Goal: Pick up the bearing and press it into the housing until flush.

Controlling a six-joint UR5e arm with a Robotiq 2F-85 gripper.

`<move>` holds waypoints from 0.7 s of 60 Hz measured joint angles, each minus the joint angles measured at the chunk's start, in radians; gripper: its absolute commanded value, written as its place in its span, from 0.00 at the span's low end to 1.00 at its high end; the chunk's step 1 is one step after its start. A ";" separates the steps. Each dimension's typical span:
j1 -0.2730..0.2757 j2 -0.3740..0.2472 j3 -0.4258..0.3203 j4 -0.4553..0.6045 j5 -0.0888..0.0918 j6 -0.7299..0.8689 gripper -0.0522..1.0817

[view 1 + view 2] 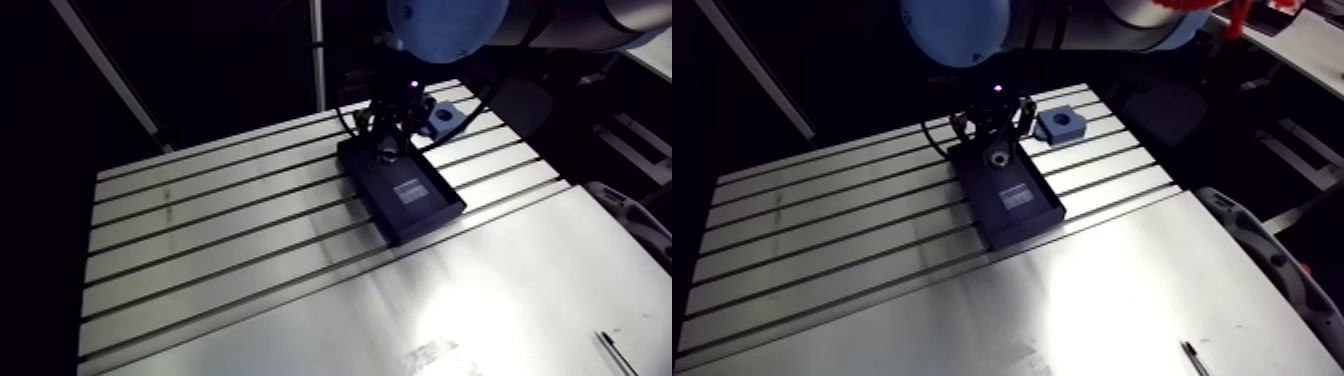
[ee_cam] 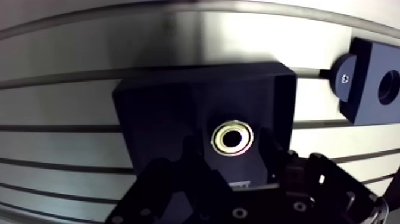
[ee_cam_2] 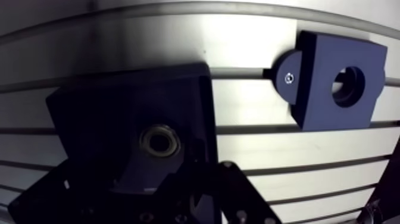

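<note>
Nearest, the end effector (image 2: 230, 149) hangs open around the shiny bearing (image 2: 233, 137), which lies on the black tray (image 2: 161, 113), not yet grabbed, so lifting it and pushing it into the empty blue housing (image 3: 318, 71) close by all looks left to do.

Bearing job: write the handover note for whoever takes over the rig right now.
Gripper: open, low over the black tray, one finger on each side of the bearing.
Bearing: lies flat in the tray, not gripped.
Housing: blue block on the slotted table, beside the tray and apart from it; its bore is empty.
Done: the gripper is lined up over the bearing.
Left: shut on the bearing, lift it, carry it to the housing, press it into the bore until flush.
</note>
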 measured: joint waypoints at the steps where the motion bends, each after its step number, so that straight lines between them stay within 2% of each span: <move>1: 0.000 0.000 0.000 0.000 0.000 0.000 0.43; 42: -0.001 0.003 -0.002 0.000 -0.003 0.001 0.46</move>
